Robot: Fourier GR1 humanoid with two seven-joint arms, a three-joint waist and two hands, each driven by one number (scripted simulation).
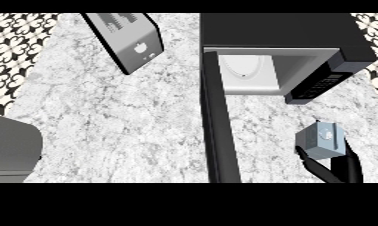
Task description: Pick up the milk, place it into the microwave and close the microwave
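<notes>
Head view, looking steeply down on the table point(111, 120), a pale speckled stone top; patterned black-and-white tile shows at the far left and far right edges.

Microwave point(280, 32) sits at the upper right, black casing; its door point(220, 120) is swung fully open and stands edge-on, a long dark slab running from the cavity's left side down toward the lower edge. Cavity is light inside with a pale round plate point(244, 67) on its floor; keypad panel point(319, 84) on the right of the opening.

Milk point(320, 141): small grey-blue carton, lower right, in front of the microwave and to the right of the open door, outside the cavity; it appears tilted. Right robot hand point(338, 166) comes in from the lower edge beneath it; black fingers curl round the carton from below and on both sides, pinching it; cannot tell whether the carton touches the table.

Left robot hand: not visible; only a grey forearm point(16, 147) shows at the lower left edge.

Toaster point(127, 40), silvery with dark slots and black edges, stands at the upper left, well apart from the milk and left of the microwave.
</notes>
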